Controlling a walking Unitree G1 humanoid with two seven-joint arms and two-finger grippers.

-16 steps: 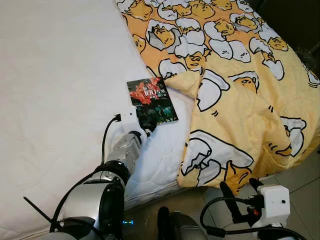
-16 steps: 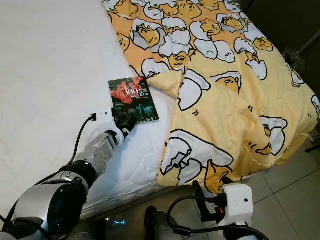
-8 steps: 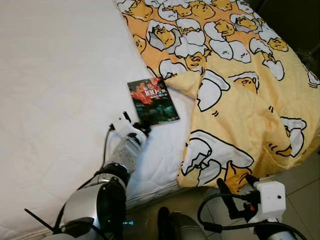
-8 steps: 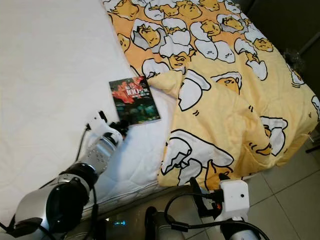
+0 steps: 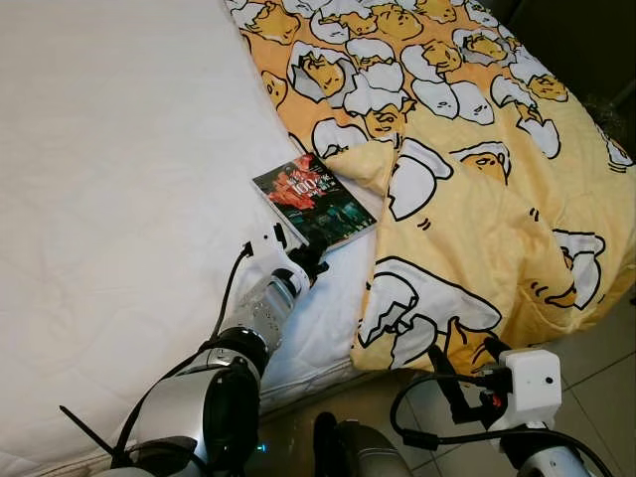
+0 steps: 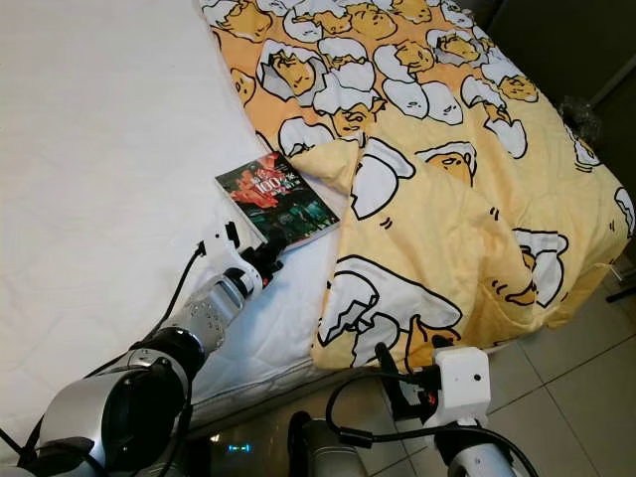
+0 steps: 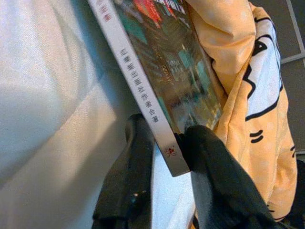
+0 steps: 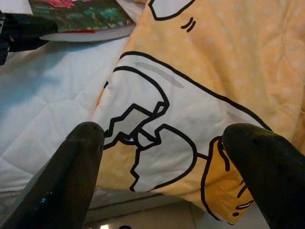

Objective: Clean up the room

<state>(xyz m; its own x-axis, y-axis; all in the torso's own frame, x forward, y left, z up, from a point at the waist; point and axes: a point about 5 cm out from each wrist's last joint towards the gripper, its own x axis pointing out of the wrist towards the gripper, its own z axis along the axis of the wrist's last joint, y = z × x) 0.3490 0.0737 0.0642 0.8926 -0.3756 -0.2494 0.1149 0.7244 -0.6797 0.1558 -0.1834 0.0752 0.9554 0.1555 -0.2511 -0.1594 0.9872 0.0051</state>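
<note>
The book (image 5: 316,201) has turned since a moment ago: its near corner is now lifted and swung toward the yellow blanket (image 5: 467,169), and the left gripper (image 5: 304,262) has moved up to pinch that corner. In the left wrist view the two black fingers (image 7: 215,176) sit on either side of the book's bottom corner, one on the cover and one under it, squeezed tight on the book. The white spine with small printed letters faces the camera there.

The book lies near the middle of the left eye view, on the white mattress (image 5: 119,179), with its far edge touching the folded edge of the blanket. The blanket has egg-shell cartoon pictures all over it and covers the right side of the bed, hanging down over the bed's edge at the lower right.

The right gripper (image 8: 171,162) hangs low at the bottom right of the left eye view, near the tiled floor (image 5: 596,368). Its fingers (image 8: 71,176) are spread wide apart with nothing between them, and they point at the hanging part of the blanket.
</note>
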